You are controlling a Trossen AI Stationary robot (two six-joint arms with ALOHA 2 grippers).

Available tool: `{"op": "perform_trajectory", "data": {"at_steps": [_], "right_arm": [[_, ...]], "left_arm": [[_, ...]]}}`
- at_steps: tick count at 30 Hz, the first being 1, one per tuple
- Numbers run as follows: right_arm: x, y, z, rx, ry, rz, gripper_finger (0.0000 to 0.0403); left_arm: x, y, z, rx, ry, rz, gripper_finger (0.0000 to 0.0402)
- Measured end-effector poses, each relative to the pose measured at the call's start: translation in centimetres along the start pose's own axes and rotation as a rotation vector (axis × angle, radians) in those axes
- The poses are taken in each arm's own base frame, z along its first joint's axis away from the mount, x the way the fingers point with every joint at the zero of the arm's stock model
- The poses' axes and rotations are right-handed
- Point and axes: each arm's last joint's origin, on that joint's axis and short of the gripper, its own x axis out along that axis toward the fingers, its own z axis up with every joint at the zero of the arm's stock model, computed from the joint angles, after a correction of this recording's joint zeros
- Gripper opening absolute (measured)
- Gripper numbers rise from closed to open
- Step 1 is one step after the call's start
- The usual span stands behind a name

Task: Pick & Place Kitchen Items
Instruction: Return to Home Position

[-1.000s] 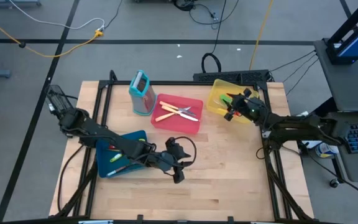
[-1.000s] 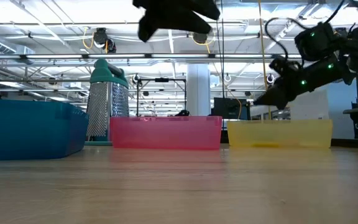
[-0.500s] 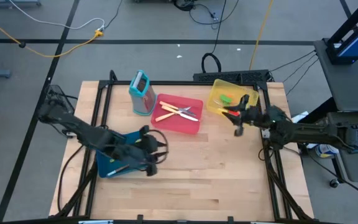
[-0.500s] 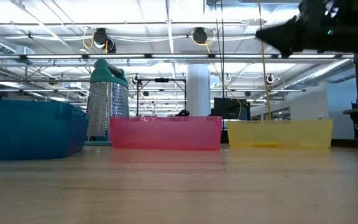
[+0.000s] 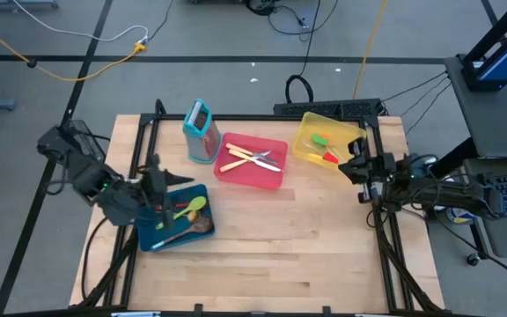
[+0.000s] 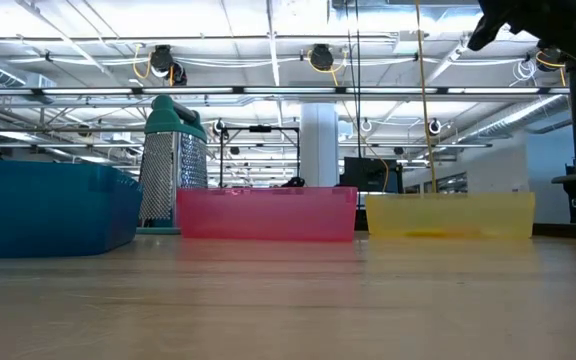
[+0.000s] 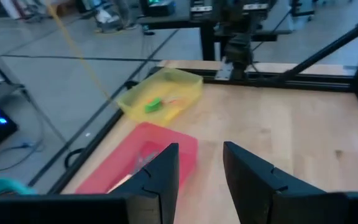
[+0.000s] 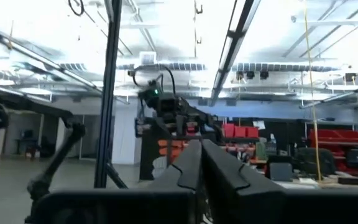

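Observation:
The kitchen items lie in three trays. The blue tray (image 5: 152,238) holds a green spoon (image 5: 192,208) and a wooden spoon (image 5: 197,227). Cream-handled knives (image 5: 255,158) lie in the red tray (image 5: 275,179). The yellow tray (image 5: 304,123) holds a green piece (image 5: 320,138) and a red-orange piece (image 5: 328,157). My left gripper (image 7: 201,167) hangs open over the blue tray's far left corner (image 5: 176,180) and holds nothing. My right gripper (image 8: 201,157) is shut on nothing, raised just off the yellow tray's near right corner (image 5: 345,169).
An upright teal box grater (image 5: 201,130) stands at the back, left of the red tray. In the low view the blue tray (image 6: 48,205), the grater (image 6: 175,165), the red tray (image 6: 266,212) and the yellow tray (image 6: 448,214) line the far side. Bare wood spreads across the near half (image 5: 271,246).
My left gripper has drawn back from the table's middle toward the left edge, to above the blue tray. My right gripper has pulled away from over the yellow tray toward the table's right edge and risen. The red-orange piece now lies uncovered in the yellow tray.

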Motion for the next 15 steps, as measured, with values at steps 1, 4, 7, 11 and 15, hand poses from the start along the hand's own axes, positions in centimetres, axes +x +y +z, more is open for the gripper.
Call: {"op": "perform_trajectory", "data": {"at_steps": [1, 4, 7, 11, 15], "right_arm": [[-0.1, 0.0, 0.1, 0.004, -0.006, 0.001, 0.0003], [-0.2, 0.1, 0.1, 0.018, 0.007, -0.002, 0.0004], [-0.4, 0.1, -0.4, 0.039, 0.068, -0.012, 0.0004], [-0.8, 0.1, -1.1, 0.034, 0.153, -0.027, 0.0001], [-1.3, 0.1, -1.5, 0.019, 0.210, -0.071, 0.0001]], "left_arm": [[-0.3, 0.2, -0.2, 0.001, 0.001, 0.013, 0.0127], [-1.0, 0.6, -0.7, 0.009, 0.005, 0.047, 0.0127], [-1.5, 0.8, -1.2, 0.024, 0.024, 0.062, 0.0127], [-2.0, 1.2, -2.1, 0.050, 0.045, 0.109, 0.0127], [-2.6, 2.0, -3.2, 0.038, 0.083, 0.164, 0.0127]]}}
